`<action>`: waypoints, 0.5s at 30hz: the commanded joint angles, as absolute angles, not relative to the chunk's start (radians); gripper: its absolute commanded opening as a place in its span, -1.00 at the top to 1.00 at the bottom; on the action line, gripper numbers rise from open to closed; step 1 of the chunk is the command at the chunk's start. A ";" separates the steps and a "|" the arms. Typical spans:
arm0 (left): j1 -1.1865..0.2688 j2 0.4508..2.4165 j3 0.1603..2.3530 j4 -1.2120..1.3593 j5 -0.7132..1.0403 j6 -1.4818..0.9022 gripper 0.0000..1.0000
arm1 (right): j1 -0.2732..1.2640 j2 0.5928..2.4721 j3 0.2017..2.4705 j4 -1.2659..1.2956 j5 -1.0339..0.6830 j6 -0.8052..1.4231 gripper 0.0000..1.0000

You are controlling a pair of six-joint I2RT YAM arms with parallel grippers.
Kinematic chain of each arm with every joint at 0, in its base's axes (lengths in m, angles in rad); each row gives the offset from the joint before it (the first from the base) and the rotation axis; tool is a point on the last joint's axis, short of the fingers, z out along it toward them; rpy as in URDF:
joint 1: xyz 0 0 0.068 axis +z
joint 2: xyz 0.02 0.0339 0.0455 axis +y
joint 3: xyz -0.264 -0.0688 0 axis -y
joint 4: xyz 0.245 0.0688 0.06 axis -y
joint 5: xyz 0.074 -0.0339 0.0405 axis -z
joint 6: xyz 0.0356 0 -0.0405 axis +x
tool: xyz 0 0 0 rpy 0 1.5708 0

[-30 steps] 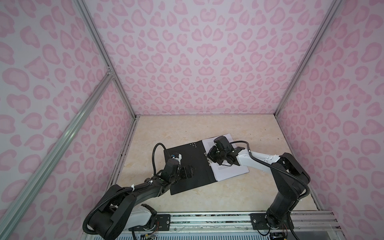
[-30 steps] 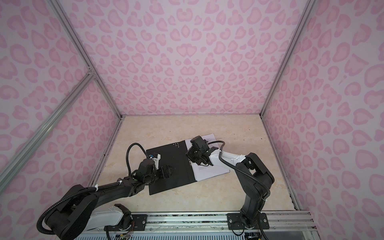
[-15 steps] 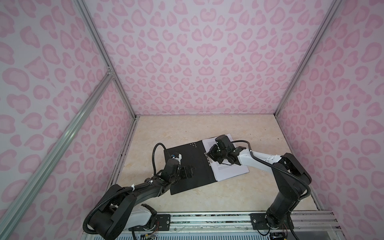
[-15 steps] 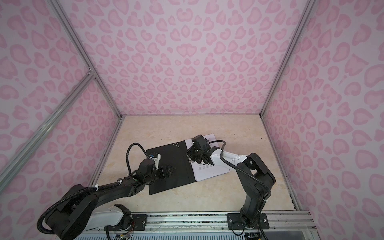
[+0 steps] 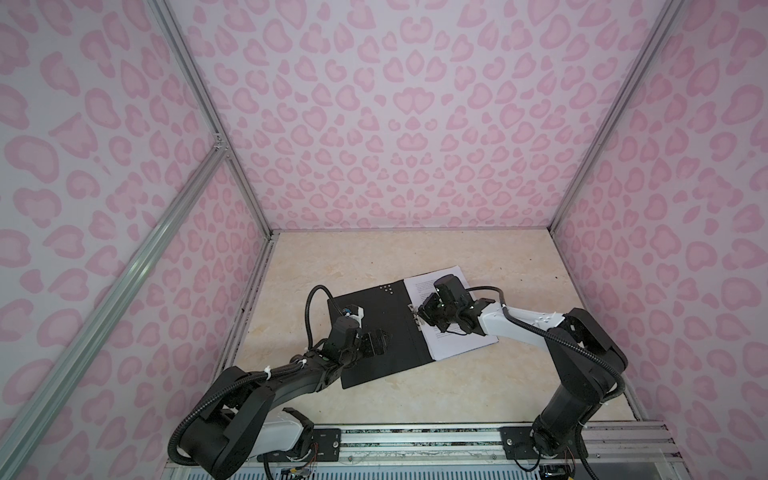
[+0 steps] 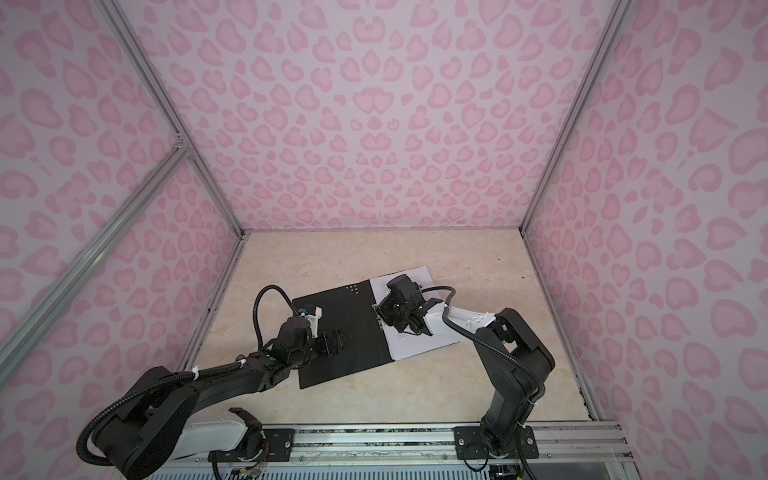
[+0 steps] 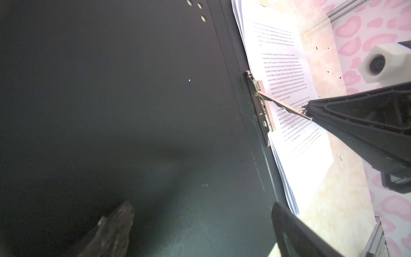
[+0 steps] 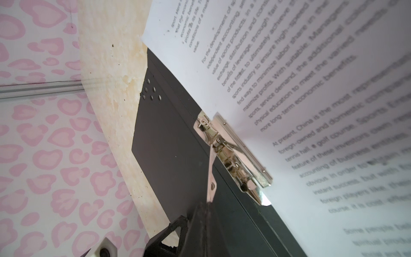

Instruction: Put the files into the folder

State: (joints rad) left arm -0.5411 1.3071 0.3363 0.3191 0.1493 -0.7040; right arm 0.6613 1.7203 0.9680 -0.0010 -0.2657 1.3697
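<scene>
The black folder (image 5: 386, 328) (image 6: 345, 332) lies open on the table, its left cover flat. The files (image 5: 461, 340) (image 6: 419, 343), a stack of white printed sheets, rest on its right half against the spine. A metal fastener clip (image 8: 235, 155) sits at the spine over the sheets' edge, and its thin lever (image 8: 211, 175) (image 7: 280, 104) is raised. My right gripper (image 5: 424, 318) (image 8: 208, 205) is shut on the tip of that lever. My left gripper (image 5: 372, 340) (image 7: 201, 207) is open, spread low over the black cover (image 7: 133, 89).
Pink patterned walls (image 5: 415, 124) close in the beige tabletop (image 5: 415, 386) on three sides. A metal rail (image 5: 415, 440) carrying both arm bases runs along the front edge. Bare table lies behind and in front of the folder.
The right jaws have closed tight on the clip lever. Both arms and the folder have hardly moved.
</scene>
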 commanded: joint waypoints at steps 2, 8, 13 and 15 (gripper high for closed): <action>-0.540 1.327 0.328 0.130 0.137 -0.719 -0.99 | 0.669 1.710 0.931 0.053 -0.280 1.374 1.00; -0.540 1.336 0.330 0.124 0.122 -0.723 -0.99 | 0.679 1.665 0.857 0.047 -0.228 1.304 1.00; -0.538 1.361 0.333 0.123 0.113 -0.734 -0.98 | 0.693 1.663 0.765 0.083 -0.179 1.234 1.00; -0.538 1.374 0.334 0.123 0.108 -0.739 -0.98 | 0.698 1.671 0.718 0.134 -0.167 1.226 1.00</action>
